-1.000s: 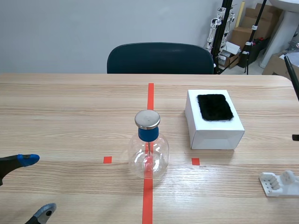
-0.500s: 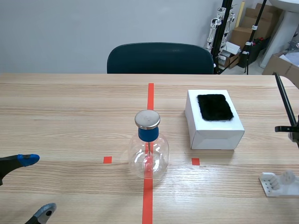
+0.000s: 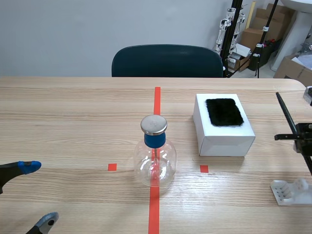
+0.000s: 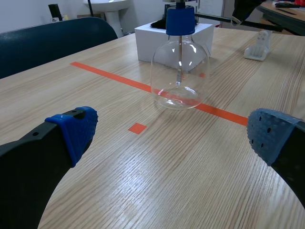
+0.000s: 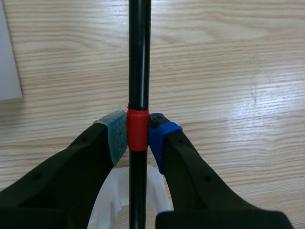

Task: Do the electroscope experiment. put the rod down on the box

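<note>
Rod point(image 5: 138, 71) sits clamped in your right fingers point(image 5: 116, 136) above the stand point(image 3: 291, 191), right of the box point(image 3: 222, 139). Your left fingers point(image 4: 76, 126) gape empty, flask point(image 4: 179, 71) ahead.

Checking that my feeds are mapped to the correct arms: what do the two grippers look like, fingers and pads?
Both have two thick black fingers. The left gripper has one bright blue pad and one duller blue-grey pad with a clear dot pattern. The right gripper has a grey-green dotted pad and a deep blue pad. No cables or labels show on either.
</note>
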Robot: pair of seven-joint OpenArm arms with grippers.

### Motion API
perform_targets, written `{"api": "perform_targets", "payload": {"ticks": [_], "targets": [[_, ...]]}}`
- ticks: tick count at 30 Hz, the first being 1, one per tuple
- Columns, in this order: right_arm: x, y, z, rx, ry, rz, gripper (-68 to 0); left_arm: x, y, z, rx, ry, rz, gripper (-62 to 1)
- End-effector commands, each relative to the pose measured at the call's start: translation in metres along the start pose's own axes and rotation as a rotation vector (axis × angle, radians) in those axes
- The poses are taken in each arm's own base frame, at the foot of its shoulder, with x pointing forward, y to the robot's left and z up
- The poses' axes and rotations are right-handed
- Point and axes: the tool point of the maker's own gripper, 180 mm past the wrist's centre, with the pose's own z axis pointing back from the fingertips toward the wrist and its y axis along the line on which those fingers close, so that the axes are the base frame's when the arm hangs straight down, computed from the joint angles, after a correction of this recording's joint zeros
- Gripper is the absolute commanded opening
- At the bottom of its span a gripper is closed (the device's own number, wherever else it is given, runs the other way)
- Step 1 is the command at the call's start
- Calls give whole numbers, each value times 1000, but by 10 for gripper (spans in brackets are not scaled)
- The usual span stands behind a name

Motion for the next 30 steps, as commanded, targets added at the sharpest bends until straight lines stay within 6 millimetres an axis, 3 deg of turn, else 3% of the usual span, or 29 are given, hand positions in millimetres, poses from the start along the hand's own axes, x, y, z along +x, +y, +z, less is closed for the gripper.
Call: {"api": "perform_targets", "payload": {"ticks": [1, 9, 30], "targets": [[7, -5, 2, -18, -9, 4, -622, 15, 5, -1, 3, -61, -21, 14], [-2, -5, -4, -38, 20, 15, -622, 14, 5, -1, 3, -60, -21, 14], [-23, 19, -19, 3, 102, 61, -622, 14, 5, -1, 3, -60, -21, 14]]}}
